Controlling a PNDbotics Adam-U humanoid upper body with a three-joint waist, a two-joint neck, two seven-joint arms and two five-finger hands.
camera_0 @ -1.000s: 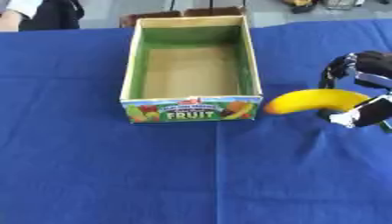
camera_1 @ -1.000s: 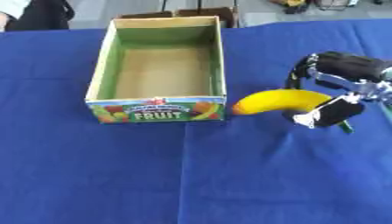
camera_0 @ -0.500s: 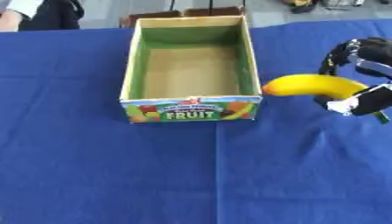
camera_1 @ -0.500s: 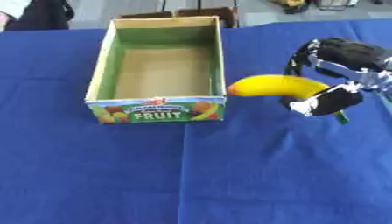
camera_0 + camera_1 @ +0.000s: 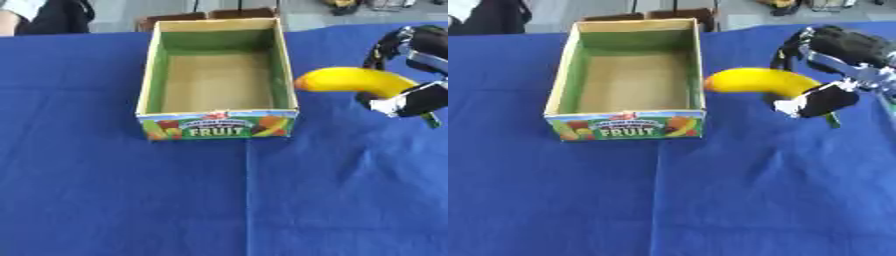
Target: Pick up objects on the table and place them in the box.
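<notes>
Right hand: I have my right hand (image 5: 820, 97) curled round the stem end of the banana, in from the right side, raised off the cloth.
Banana: the yellow banana (image 5: 759, 81) sits in that grip, lying roughly level, its free tip pointing left and just beside the box's right wall, still outside it.
Box: the cardboard box (image 5: 285, 75), green inside with "FRUIT" printed on the near face, stands open-topped on the table; I see nothing in it.
Table: the table (image 5: 122, 200) is covered in blue cloth.
Left hand: I cannot see it in either view.
</notes>
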